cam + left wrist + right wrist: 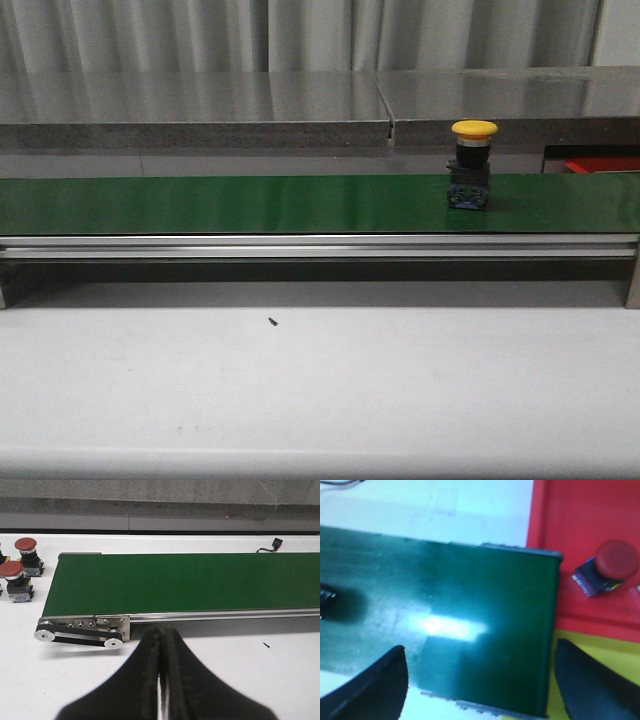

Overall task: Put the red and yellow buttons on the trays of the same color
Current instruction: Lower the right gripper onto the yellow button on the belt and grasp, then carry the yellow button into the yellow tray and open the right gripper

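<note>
A white surface (320, 390) carries the green conveyor belt (250, 203). The left pincer (161, 680) is clenched before it; the right pincer (480, 685) hangs released over its end. A yellow button (470, 165) stands upright on the belt; a red button (610, 567) lies on the red tray (580, 525) beside the belt's end.

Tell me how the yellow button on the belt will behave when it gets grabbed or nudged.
The yellow button probably tips easily: its wide mushroom cap sits high on a narrow neck over a small blue base. It looks like rigid plastic, so it should stay stiff in a grip. The domed cap looks smooth and may slip, so gripping the blocky base seems safer. Standing on the green belt, a sideways nudge could topple it.
</note>
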You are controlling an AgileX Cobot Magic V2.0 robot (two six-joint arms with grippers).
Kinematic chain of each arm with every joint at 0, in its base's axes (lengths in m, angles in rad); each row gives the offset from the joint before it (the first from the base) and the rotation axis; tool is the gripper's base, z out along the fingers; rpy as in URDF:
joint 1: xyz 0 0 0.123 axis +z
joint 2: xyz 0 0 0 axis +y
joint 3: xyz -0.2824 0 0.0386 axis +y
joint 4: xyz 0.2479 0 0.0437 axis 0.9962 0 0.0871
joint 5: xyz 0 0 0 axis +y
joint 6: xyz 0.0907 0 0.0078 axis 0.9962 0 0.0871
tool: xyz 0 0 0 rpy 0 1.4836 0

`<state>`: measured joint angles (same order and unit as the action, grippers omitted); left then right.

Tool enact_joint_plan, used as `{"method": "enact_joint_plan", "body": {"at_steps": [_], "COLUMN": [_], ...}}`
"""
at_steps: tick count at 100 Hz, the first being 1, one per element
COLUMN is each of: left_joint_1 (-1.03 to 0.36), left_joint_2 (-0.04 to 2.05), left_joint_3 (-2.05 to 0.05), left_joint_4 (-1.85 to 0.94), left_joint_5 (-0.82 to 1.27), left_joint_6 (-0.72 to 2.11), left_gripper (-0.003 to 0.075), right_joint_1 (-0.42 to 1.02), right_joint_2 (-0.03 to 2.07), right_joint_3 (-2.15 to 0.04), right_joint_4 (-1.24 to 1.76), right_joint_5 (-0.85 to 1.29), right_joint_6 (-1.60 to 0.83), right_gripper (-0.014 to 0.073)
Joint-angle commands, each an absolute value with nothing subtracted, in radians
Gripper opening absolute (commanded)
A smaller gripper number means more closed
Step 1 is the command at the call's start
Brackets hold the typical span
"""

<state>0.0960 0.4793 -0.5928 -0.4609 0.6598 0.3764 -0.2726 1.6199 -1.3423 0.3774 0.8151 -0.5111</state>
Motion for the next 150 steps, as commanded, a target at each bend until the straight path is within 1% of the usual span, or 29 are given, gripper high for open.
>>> {"method": "enact_joint_plan", "body": {"at_steps": [1, 19, 42, 58, 82, 98, 103, 108, 110, 113, 118, 120, 123, 130, 135, 139, 150], "left_joint_1": [0.091, 0.091, 0.091, 0.091, 0.091, 0.091, 0.091, 0.091, 0.091, 0.091, 0.091, 0.091, 0.091, 0.091, 0.091, 0.091, 0.091], "left_joint_2": [0.485, 0.485, 0.485, 0.485, 0.485, 0.485, 0.485, 0.485, 0.485, 0.485, 0.485, 0.485, 0.485, 0.485, 0.485, 0.485, 0.485], "left_joint_3": [-0.619, -0.619, -0.619, -0.619, -0.619, -0.619, -0.619, -0.619, -0.619, -0.619, -0.619, -0.619, -0.619, -0.619, -0.619, -0.619, -0.619], "left_joint_4": [-0.491, -0.491, -0.491, -0.491, -0.491, -0.491, -0.491, -0.491, -0.491, -0.491, -0.491, -0.491, -0.491, -0.491, -0.491, -0.491, -0.491], "left_joint_5": [0.590, 0.590, 0.590, 0.590, 0.590, 0.590, 0.590, 0.590, 0.590, 0.590, 0.590, 0.590, 0.590, 0.590, 0.590, 0.590, 0.590], "left_joint_6": [0.374, 0.374, 0.374, 0.374, 0.374, 0.374, 0.374, 0.374, 0.374, 0.374, 0.374, 0.374, 0.374, 0.374, 0.374, 0.374, 0.374], "left_gripper": [-0.0019, -0.0019, -0.0019, -0.0019, -0.0019, -0.0019, -0.0019, -0.0019, -0.0019, -0.0019, -0.0019, -0.0019, -0.0019, -0.0019, -0.0019, -0.0019, -0.0019], "right_joint_1": [-0.239, -0.146, -0.046, -0.032, -0.032, -0.032, -0.032, -0.032, -0.032, -0.032, -0.033, -0.033, -0.033, -0.038, -0.044, -0.052, -0.100], "right_joint_2": [1.549, 1.549, 1.561, 1.608, 1.724, 1.776, 1.782, 1.786, 1.787, 1.787, 1.787, 1.786, 1.783, 1.774, 1.763, 1.751, 1.703], "right_joint_3": [-1.291, -1.217, -1.215, -1.275, -1.420, -1.469, -1.471, -1.471, -1.471, -1.471, -1.471, -1.471, -1.471, -1.471, -1.472, -1.472, -1.482], "right_joint_4": [0.402, 0.401, 0.401, 0.411, 0.412, 0.412, 0.412, 0.412, 0.412, 0.412, 0.412, 0.412, 0.412, 0.411, 0.411, 0.411, 0.411], "right_joint_5": [0.756, 0.761, 0.687, 0.680, 0.743, 0.748, 0.753, 0.758, 0.762, 0.764, 0.769, 0.772, 0.775, 0.788, 0.796, 0.798, 0.827], "right_joint_6": [-0.530, -0.535, -0.537, -0.537, -0.537, -0.537, -0.537, -0.537, -0.537, -0.537, -0.537, -0.537, -0.537, -0.537, -0.537, -0.537, -0.534], "right_gripper": [0.0596, 0.0596, 0.0596, 0.0596, 0.0596, 0.0591, 0.0561, 0.0500, 0.0452, 0.0412, 0.0297, 0.0269, 0.0203, 0.0104, 0.0064, 0.0048, 0.0047]}}
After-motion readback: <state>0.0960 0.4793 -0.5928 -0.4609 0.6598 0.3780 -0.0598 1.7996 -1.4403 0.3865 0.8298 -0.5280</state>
